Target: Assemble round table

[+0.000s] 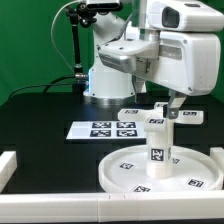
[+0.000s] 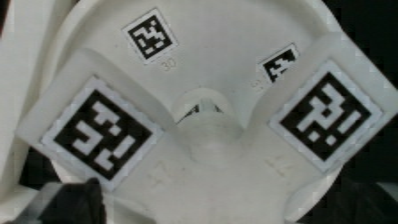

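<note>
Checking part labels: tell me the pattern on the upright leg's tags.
Black-and-white square codes on the white leg, clearest in the wrist view.

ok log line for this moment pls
pincer: open, empty | leg: upright on round disc | cross-shaped foot: under pincer

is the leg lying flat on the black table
No, the leg stands upright on the round disc, under the gripper.

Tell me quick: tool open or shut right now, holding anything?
Tool: open, above the leg standing on the round disc; whether it touches the leg cannot be told.
</note>
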Tool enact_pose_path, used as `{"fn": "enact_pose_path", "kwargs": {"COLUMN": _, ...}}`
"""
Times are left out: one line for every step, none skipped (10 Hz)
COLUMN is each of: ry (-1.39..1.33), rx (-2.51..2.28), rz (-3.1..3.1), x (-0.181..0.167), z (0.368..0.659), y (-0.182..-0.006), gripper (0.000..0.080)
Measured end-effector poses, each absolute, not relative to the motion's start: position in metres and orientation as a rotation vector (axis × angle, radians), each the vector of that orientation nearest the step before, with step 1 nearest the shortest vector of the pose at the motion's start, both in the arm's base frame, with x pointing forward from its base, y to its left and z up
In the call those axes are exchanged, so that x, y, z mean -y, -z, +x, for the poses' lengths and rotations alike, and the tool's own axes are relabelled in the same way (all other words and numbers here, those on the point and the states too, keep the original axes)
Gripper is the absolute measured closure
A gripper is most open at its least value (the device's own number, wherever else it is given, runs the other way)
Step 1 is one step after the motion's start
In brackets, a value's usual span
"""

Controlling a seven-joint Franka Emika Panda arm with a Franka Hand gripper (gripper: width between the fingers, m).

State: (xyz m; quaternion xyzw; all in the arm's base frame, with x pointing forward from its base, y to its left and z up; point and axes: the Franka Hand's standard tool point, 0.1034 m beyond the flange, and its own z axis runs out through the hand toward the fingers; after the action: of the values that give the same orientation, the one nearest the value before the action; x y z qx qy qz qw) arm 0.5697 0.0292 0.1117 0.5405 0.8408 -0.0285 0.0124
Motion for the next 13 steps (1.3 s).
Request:
{"fn": "enact_pose_path", "kwargs": {"ry": 0.089, "rx": -2.618, "rz": 1.688, "x": -0.0301, "z": 0.5702, "y": -0.1108, "gripper": 0.0151}}
{"fn": "enact_pose_path", "kwargs": {"ry": 0.089, "rx": -2.615, "rz": 1.692, "x": -0.0300, "z": 0.5701, "y": -0.1108, "gripper": 0.0151}}
{"fn": "enact_pose_path", "kwargs": {"ry": 0.089, "rx": -2.614, "rz": 1.695, "x": -0.0299, "z": 0.5701, "y": -0.1110, "gripper": 0.0151}}
{"fn": "enact_pose_path", "kwargs": {"ry": 0.088, "rx": -2.605, "rz": 1.705, "x": -0.0294, "z": 0.5704, "y": -0.1120, "gripper": 0.0151}}
{"fn": "enact_pose_path", "kwargs": {"ry": 0.086, "rx": -2.600, "rz": 1.711, "x": -0.0281, "z": 0.5708, "y": -0.1132, "gripper": 0.0151}}
{"fn": "enact_pose_path", "kwargs": {"ry": 0.088, "rx": -2.598, "rz": 1.716, "x": -0.0275, "z": 0.5702, "y": -0.1120, "gripper": 0.0151}}
{"fn": "enact_pose_path", "kwargs": {"ry": 0.088, "rx": -2.597, "rz": 1.719, "x": -0.0274, "z": 0.5701, "y": -0.1117, "gripper": 0.0151}}
{"fn": "enact_pose_path", "kwargs": {"ry": 0.089, "rx": -2.599, "rz": 1.715, "x": -0.0284, "z": 0.5700, "y": -0.1118, "gripper": 0.0151}}
{"fn": "enact_pose_path", "kwargs": {"ry": 0.090, "rx": -2.602, "rz": 1.709, "x": -0.0300, "z": 0.5701, "y": -0.1120, "gripper": 0.0151}}
{"fn": "enact_pose_path", "kwargs": {"ry": 0.093, "rx": -2.608, "rz": 1.692, "x": -0.0316, "z": 0.5708, "y": -0.1126, "gripper": 0.0151}}
{"fn": "enact_pose_path", "kwargs": {"ry": 0.093, "rx": -2.612, "rz": 1.681, "x": -0.0339, "z": 0.5714, "y": -0.1133, "gripper": 0.0151}}
{"fn": "enact_pose_path", "kwargs": {"ry": 0.095, "rx": -2.616, "rz": 1.676, "x": -0.0351, "z": 0.5712, "y": -0.1131, "gripper": 0.0151}}
{"fn": "enact_pose_path", "kwargs": {"ry": 0.097, "rx": -2.617, "rz": 1.677, "x": -0.0348, "z": 0.5707, "y": -0.1124, "gripper": 0.0151}}
